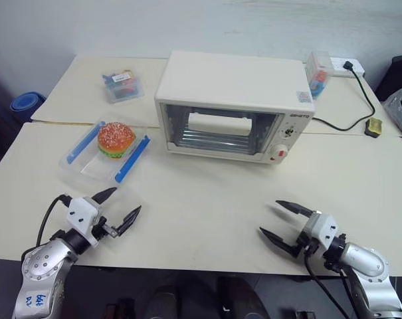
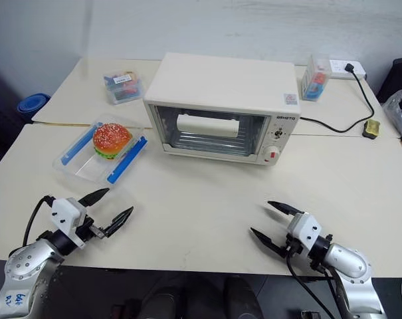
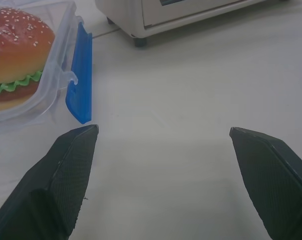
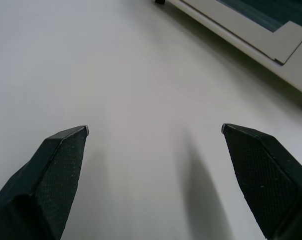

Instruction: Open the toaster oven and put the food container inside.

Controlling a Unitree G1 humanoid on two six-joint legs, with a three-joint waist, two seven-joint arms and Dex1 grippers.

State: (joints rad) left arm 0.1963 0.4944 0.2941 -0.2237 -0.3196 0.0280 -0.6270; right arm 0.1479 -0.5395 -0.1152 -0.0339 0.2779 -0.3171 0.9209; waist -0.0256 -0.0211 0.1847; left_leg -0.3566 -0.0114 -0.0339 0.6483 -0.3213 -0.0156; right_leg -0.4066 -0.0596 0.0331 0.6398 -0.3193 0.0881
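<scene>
Light: bright, even, from overhead; table (image 1: 207,199) evenly lit.
Shadows: soft and faint under the oven (image 1: 234,106); a dim streak beneath the right gripper (image 4: 153,131) in its wrist view.
Glare: pale sheen on the oven door glass and on the container (image 1: 104,151).
Focus: head views sharp; wrist views soften toward the far edge.
Cast: wrist views look cooler, greyer.
Corners: head views darken slightly.

You see the right gripper (image 4: 154,131) with its two black textured fingers (image 4: 56,165) spread wide and nothing between them, over the bare pale table (image 4: 116,65). The toaster oven's (image 4: 250,30) closed door edge lies ahead, apart.
</scene>
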